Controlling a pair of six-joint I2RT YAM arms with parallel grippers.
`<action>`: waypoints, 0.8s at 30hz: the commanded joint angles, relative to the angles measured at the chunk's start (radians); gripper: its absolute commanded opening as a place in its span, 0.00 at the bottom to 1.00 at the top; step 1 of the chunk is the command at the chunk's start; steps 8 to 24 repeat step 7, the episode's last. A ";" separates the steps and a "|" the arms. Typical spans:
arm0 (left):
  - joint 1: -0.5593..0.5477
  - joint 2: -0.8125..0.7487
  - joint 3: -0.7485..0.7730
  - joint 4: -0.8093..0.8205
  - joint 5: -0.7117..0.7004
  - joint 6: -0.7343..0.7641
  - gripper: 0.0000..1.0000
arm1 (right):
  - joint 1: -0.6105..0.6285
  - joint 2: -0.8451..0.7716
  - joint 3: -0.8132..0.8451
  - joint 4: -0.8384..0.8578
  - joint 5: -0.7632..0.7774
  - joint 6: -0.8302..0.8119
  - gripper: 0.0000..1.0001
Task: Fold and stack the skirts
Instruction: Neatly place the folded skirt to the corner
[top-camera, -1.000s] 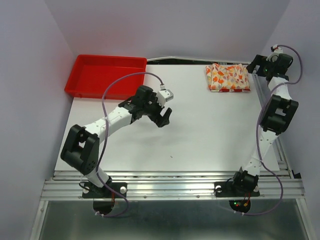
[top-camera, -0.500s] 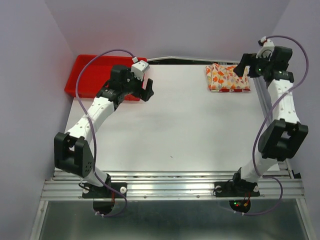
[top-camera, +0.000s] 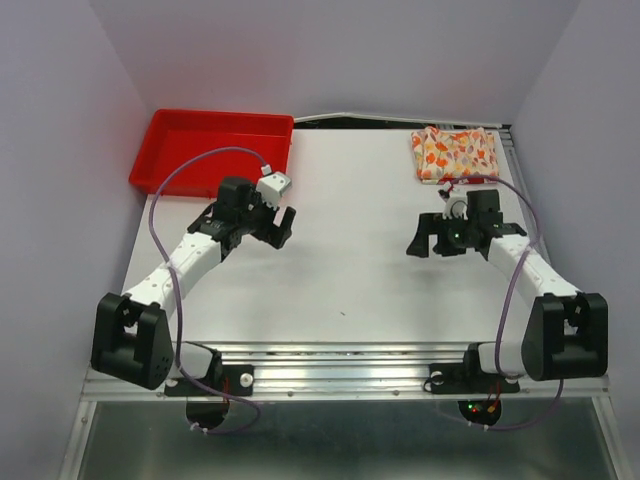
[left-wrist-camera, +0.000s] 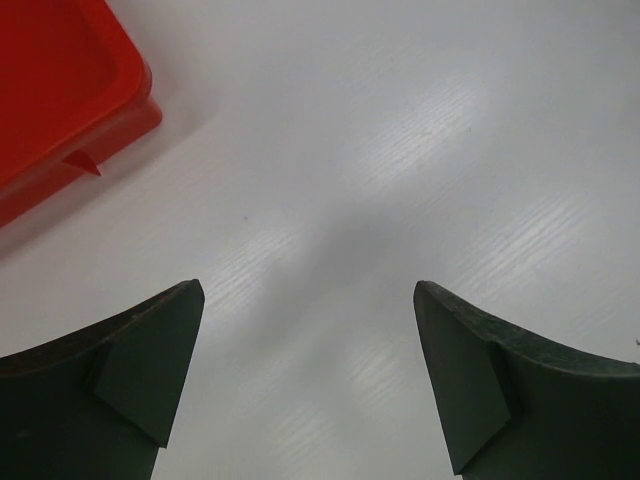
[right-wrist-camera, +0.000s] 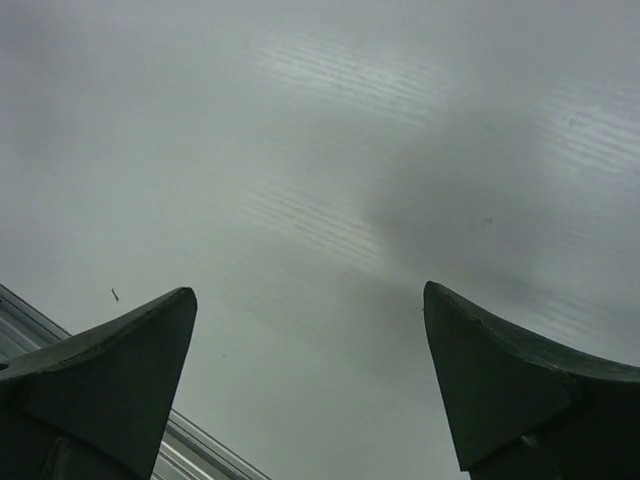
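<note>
The white flat table (top-camera: 350, 270) carries a red plastic rectangular tray (top-camera: 210, 187) at 11 o'clock. The folded cream cloth skirt (top-camera: 455, 155) with orange marks lies at 1 o'clock, seemingly set aside as finished. The left gripper (top-camera: 281, 226) and right gripper (top-camera: 424, 243) hover nearer centre, jaws spread and empty, apparently done.

Two YAM arms, same build: white links, black joints.
Left arm (top-camera: 190, 260) and right arm (top-camera: 530, 268): white tubular links between chunky black joint housings, on flat black bases (top-camera: 215, 380). A thin purple cable (top-camera: 153, 212) runs along each. There's a small white-grey camera block (top-camera: 272, 184) at the left wrist. Left gripper (left-wrist-camera: 307, 290) and right gripper (right-wrist-camera: 309, 290) each have two matte dark fingers (left-wrist-camera: 140, 360), wedge-shaped and tapering to a point. Small green and red lights (top-camera: 470, 408) under the right base.
</note>
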 joint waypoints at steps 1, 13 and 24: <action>-0.002 -0.096 -0.079 0.028 -0.049 0.074 0.99 | 0.035 -0.083 -0.087 0.113 0.008 0.036 1.00; -0.002 -0.112 -0.114 0.016 -0.058 0.070 0.99 | 0.035 -0.118 -0.101 0.108 0.009 0.034 1.00; -0.002 -0.112 -0.114 0.016 -0.058 0.070 0.99 | 0.035 -0.118 -0.101 0.108 0.009 0.034 1.00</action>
